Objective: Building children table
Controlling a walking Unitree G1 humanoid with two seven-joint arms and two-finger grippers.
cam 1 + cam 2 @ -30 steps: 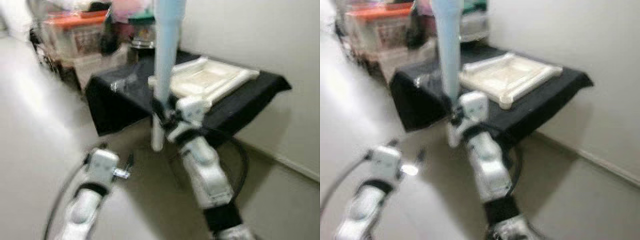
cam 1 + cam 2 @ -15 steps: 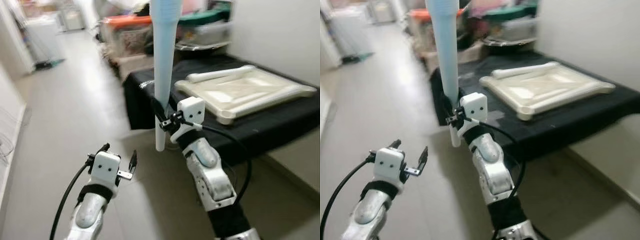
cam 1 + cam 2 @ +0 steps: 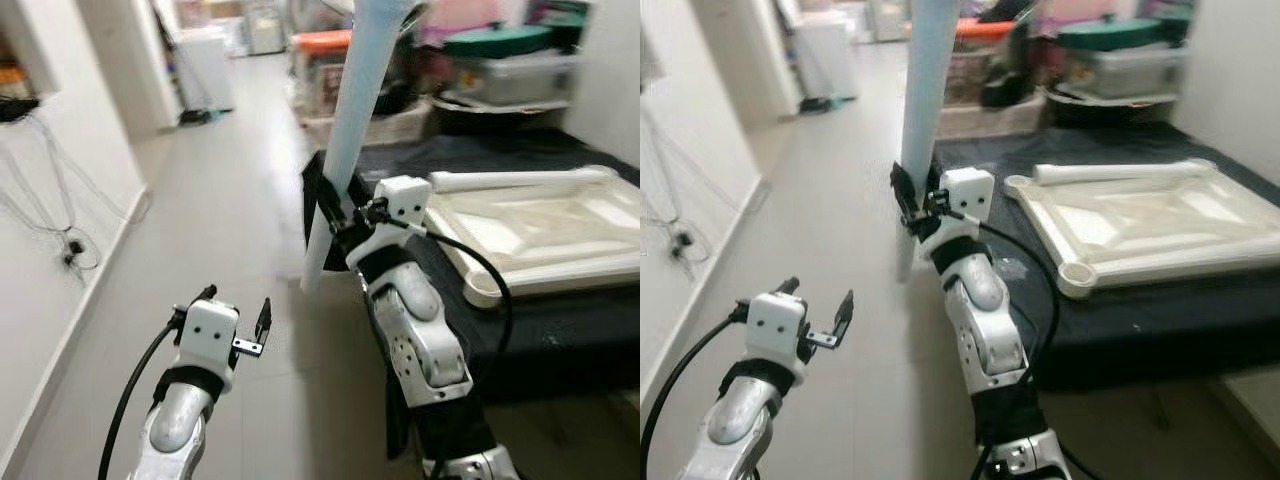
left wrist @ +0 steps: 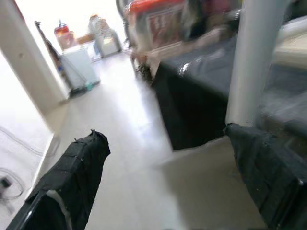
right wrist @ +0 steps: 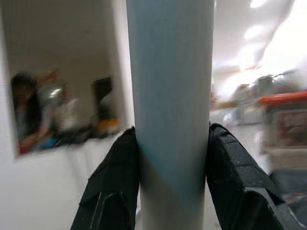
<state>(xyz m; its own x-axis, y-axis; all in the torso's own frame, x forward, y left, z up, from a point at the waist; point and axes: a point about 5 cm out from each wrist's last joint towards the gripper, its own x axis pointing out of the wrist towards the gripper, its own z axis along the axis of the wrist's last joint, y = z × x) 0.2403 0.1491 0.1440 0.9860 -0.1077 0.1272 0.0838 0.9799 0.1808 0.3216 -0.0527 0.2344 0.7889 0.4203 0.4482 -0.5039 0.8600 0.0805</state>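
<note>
the left gripper (image 3: 236, 313) sits in the lower left of the left eye view, held out over the pale floor (image 3: 230, 220), its two black fingers (image 4: 72, 177) spread apart with nothing between them. in the left wrist view those fingers frame the floor and the dark edge of the low table.

just right of centre the right gripper (image 3: 335, 222) is raised at mid frame, its fingers (image 5: 115, 177) clamped on either side of the table leg (image 3: 350, 130), a long pale blue tube. the leg leans slightly, its top running out of the upper edge of the frame and its white lower end hanging below the gripper, well above the floor at the corner of the low table. a black cable (image 3: 490, 290) loops from the right wrist down along the silver forearm.

to the right stands the low table covered in black cloth (image 3: 1160, 310). on it, in the right half of the frame, lies the cream tabletop (image 3: 1140, 225), a tray-like panel with round sockets at its corners, and a white tube (image 3: 1120, 172) rests along its far edge.

beyond the table, at the upper right, are stacked storage boxes (image 3: 500, 75), one with an orange lid (image 3: 322, 42), blurred. along the left wall loose wires (image 3: 60, 220) hang down. the corridor runs on to the upper left, where a white appliance (image 3: 205, 65) stands; finer detail there cannot be made out.
</note>
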